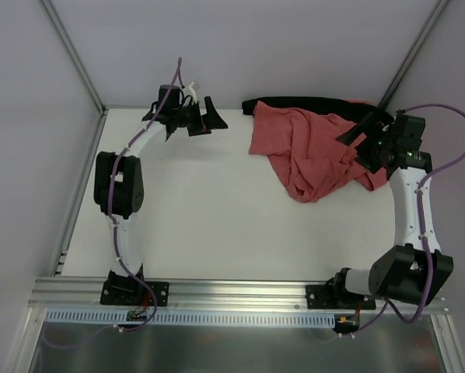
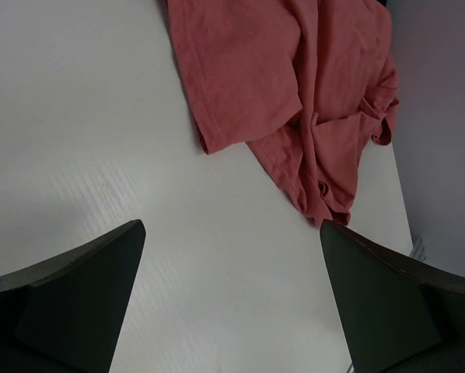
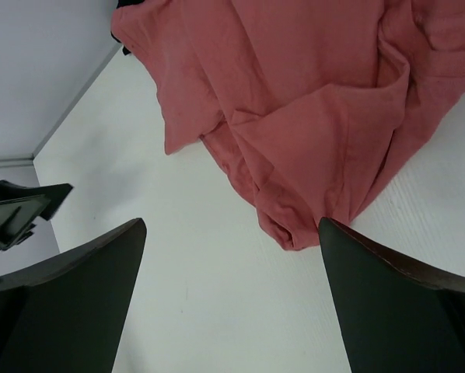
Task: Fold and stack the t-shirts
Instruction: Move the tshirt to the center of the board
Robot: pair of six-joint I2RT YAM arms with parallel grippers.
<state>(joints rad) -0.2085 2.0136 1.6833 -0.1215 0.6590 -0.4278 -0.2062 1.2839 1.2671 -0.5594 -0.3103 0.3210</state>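
Sitting crumpled at the far right of the table (image 1: 217,225), the t-shirts (image 1: 310,151) look light, soft and floppy; best pinched at a loose hem near the middle. Left claw (image 2: 229,233) and right claw (image 3: 231,233) both gape wide, empty. Open room centre-left; walls crowd the right corner.

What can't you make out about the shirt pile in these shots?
- Top view: folds in the t-shirts hide how many there are.
- Top view: the right gripper covers the pile's right edge.
- Both wrist views: the frame's top edge cuts the cloth off.
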